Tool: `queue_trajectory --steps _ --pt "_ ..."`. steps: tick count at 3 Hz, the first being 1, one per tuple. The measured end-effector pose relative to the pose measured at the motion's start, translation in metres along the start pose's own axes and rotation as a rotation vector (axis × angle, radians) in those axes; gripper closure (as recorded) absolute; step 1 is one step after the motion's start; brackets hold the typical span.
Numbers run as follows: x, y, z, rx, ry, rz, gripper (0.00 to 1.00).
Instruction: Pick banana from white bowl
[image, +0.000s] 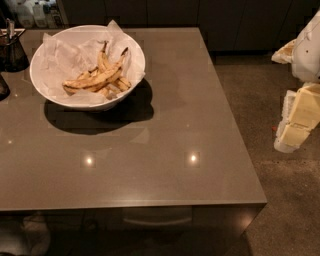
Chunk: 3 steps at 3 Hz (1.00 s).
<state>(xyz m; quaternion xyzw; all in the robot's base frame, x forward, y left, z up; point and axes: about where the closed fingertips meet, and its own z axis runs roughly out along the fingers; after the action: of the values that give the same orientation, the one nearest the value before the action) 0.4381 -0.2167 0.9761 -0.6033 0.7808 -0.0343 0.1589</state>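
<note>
The white bowl (50, 95) stands at the back left of the grey table, lined with crumpled white paper. Several spotted bananas lie in it. The banana (97, 79), the longest one, lies across the middle with its dark stem tip pointing up to the right. Shorter bananas lie beside and under it. My gripper (295, 127) hangs at the far right of the view, off the table's right edge and over the floor, far from the bowl. It holds nothing that I can see.
A dark container (12, 50) stands at the table's left edge next to the bowl. Bottles (35, 12) stand behind the back left corner. Dark cabinets run along the back. The table's right edge (240, 135) borders the speckled floor.
</note>
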Motion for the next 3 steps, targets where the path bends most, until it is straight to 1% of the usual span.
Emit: queue_trajectory --steps 1,2,3 --pt "0.000 0.000 0.000 0.000 0.000 0.000 0.00" --pt "-0.005 -0.007 0.000 -0.004 0.004 0.037 0.00" --pt "-0.028 -0.022 0.007 -0.037 0.016 0.024 0.00"
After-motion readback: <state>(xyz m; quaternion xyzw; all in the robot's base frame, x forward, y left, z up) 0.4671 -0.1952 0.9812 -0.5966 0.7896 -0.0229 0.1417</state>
